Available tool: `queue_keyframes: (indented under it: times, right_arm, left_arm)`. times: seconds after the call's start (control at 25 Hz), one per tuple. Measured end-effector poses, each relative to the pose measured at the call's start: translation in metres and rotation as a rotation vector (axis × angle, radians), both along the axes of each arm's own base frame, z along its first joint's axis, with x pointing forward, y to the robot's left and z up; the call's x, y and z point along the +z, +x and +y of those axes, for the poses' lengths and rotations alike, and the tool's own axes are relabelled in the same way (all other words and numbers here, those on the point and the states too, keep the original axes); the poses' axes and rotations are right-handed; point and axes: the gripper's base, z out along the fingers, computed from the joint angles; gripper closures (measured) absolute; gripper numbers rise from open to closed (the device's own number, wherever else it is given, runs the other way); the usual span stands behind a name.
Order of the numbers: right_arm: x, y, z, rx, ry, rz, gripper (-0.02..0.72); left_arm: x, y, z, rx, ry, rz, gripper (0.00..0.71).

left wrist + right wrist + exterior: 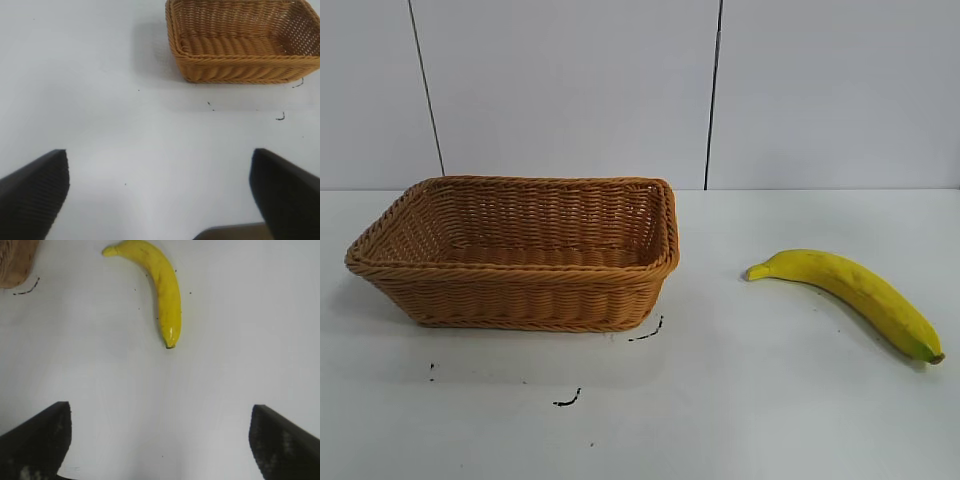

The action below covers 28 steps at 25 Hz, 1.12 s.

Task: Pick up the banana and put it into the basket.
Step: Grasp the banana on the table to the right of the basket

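Wicker basket (520,255) holds nothing; banana (850,295) lies apart on table (740,400).

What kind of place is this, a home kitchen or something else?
Probably a robot test bench, not a kitchen. A bare white table stands before plain white wall panels, and it holds only a wicker basket and a banana. Black gripper fingers show in the wrist views.
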Motion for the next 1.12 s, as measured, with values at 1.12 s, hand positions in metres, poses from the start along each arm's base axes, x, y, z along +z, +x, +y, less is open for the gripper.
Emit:
queue_keyframes:
  times: [1.12]
  right_arm:
    - [-0.097,0.095,0.010,0.285,-0.061,0.106,0.026]
  left_arm:
    - [0.000,0.000,0.000,0.001,0.001,0.000,0.015]
